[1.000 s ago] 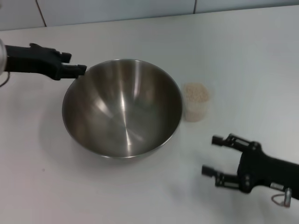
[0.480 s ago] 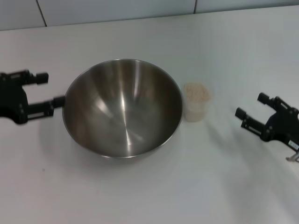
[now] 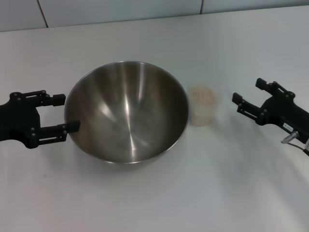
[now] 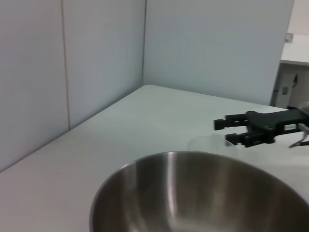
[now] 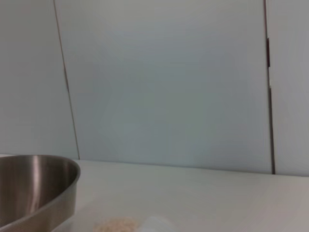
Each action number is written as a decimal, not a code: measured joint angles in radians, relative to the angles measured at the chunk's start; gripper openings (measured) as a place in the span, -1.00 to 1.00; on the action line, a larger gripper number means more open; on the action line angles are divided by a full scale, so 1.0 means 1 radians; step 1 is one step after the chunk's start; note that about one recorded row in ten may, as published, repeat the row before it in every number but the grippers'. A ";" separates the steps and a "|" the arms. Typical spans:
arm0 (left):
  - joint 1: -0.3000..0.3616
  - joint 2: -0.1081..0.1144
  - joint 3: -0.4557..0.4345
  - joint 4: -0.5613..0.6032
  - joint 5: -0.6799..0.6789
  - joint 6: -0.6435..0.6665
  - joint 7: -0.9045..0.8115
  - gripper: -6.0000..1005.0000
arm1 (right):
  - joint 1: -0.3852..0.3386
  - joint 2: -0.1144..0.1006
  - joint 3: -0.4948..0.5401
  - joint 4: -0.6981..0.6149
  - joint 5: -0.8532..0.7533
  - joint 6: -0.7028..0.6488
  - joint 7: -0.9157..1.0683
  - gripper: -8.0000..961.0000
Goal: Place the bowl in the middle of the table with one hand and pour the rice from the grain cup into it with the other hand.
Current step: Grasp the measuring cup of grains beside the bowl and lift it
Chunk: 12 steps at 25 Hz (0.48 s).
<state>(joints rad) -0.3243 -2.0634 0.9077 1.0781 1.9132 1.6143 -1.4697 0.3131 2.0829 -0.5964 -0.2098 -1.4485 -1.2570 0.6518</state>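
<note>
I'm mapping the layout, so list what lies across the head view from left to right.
left gripper with open jaws → bowl → grain cup holding rice → right gripper with open jaws, all over the white table.

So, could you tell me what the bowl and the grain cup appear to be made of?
The bowl looks like stainless steel with a brushed, shiny finish: its inside shows streaked grey reflections. The grain cup seems to be thin clear plastic, though glass can't be ruled out: the pale rice shows through its wall.
</note>
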 joint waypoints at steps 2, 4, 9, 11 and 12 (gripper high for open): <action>-0.005 0.001 0.012 0.000 0.001 0.000 -0.005 0.43 | 0.013 0.000 -0.003 0.010 -0.008 0.014 0.000 0.59; -0.007 0.001 0.014 0.000 0.002 0.000 -0.006 0.43 | 0.021 -0.001 -0.006 0.018 -0.017 0.019 0.001 0.58; -0.009 0.001 0.016 0.000 0.003 0.000 -0.007 0.43 | 0.033 -0.001 -0.006 0.022 -0.021 0.028 -0.001 0.58; -0.023 0.002 0.021 0.000 0.012 0.000 -0.008 0.43 | 0.045 -0.001 -0.003 0.022 -0.018 0.043 -0.002 0.58; -0.023 0.002 0.021 0.000 0.012 0.000 -0.008 0.43 | 0.051 -0.001 0.001 0.022 -0.017 0.051 -0.003 0.58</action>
<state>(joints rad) -0.3471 -2.0612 0.9285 1.0784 1.9255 1.6144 -1.4773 0.3643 2.0815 -0.5959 -0.1883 -1.4658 -1.2056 0.6490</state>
